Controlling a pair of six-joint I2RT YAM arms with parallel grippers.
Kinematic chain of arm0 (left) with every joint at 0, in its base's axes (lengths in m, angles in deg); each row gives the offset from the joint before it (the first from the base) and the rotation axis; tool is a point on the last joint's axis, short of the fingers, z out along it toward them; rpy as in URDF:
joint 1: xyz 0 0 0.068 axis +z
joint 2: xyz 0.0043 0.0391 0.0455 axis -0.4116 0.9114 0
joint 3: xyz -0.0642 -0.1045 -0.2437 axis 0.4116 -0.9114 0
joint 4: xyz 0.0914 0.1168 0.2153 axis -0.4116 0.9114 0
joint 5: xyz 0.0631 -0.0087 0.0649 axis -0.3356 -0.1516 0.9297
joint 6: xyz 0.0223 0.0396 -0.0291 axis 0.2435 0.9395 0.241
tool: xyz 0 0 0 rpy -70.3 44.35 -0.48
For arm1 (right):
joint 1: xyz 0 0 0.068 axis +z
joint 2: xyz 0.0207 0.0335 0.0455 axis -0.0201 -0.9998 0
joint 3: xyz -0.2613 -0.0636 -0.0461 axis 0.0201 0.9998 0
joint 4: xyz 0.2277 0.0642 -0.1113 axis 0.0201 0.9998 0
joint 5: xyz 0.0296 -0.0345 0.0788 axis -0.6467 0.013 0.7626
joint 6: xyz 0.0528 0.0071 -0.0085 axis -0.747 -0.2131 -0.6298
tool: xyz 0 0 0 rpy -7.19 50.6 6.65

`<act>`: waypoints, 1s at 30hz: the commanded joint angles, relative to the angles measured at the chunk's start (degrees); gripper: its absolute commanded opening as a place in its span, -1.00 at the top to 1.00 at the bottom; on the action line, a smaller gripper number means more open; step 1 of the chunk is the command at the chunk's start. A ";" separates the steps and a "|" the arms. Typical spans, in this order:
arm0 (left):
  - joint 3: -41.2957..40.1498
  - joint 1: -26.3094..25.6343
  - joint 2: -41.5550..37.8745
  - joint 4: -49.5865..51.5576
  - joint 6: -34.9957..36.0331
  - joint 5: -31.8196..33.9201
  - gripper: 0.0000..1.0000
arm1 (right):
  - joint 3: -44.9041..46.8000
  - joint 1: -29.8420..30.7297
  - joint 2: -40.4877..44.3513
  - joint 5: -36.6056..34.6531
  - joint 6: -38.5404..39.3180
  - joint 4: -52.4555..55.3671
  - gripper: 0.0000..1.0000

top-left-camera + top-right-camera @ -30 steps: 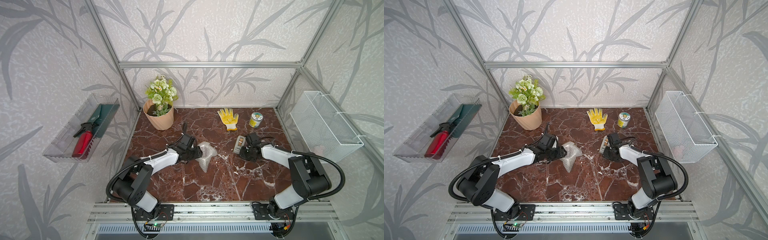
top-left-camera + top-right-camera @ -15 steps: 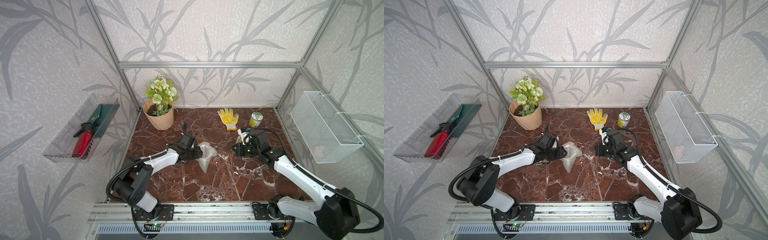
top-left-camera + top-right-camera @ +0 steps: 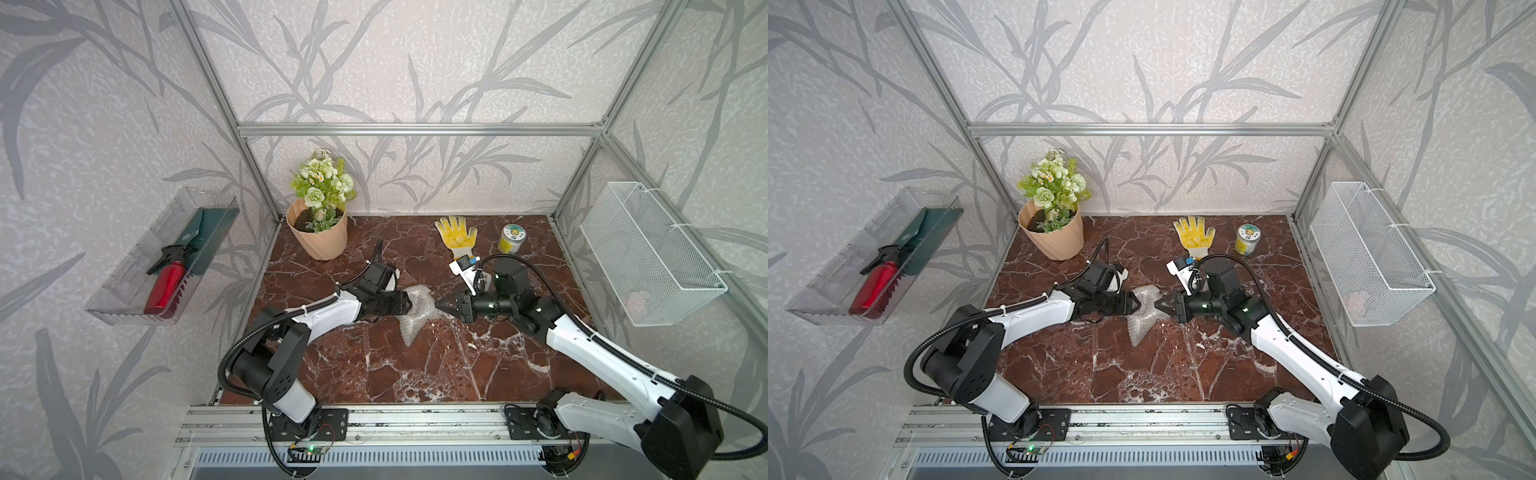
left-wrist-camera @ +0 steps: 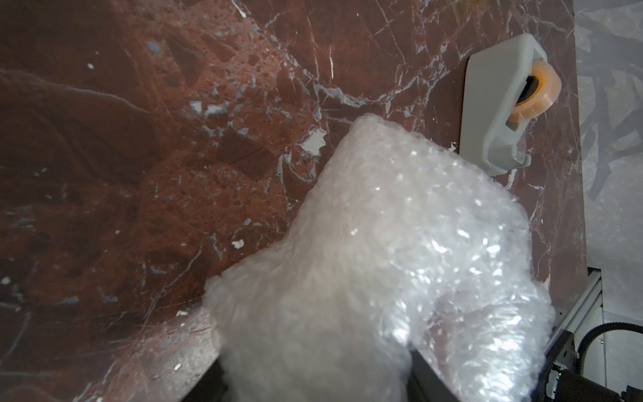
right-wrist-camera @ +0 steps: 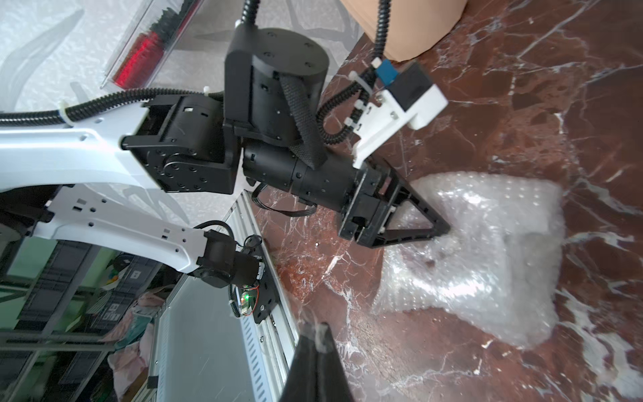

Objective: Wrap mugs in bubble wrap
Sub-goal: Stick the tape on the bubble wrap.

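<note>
The bubble wrap (image 3: 415, 308) bundle is too cloudy to show anything inside, it buries the fingertips of the left end effector (image 5: 443, 229), it fills the left wrist view blurred and cut by the picture's edge, and a pale object (image 3: 638, 301) in the wire basket (image 3: 665, 232) at right is too faint to identify.

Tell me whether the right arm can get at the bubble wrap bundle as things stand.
Probably yes. The right gripper, shut, points at the bubble wrap bundle from close by, nothing between them; the left gripper grips its opposite side.
</note>
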 commanded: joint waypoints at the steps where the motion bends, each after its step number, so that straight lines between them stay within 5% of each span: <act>1: 1.57 -0.04 0.82 -0.90 2.91 -2.64 -0.14 | -0.16 1.06 -3.98 4.66 -0.86 -5.62 1.00; 30: 0.66 -0.05 1.80 -3.28 1.80 -3.84 -0.14 | -5.30 -1.63 -29.42 6.21 -4.50 -27.59 1.00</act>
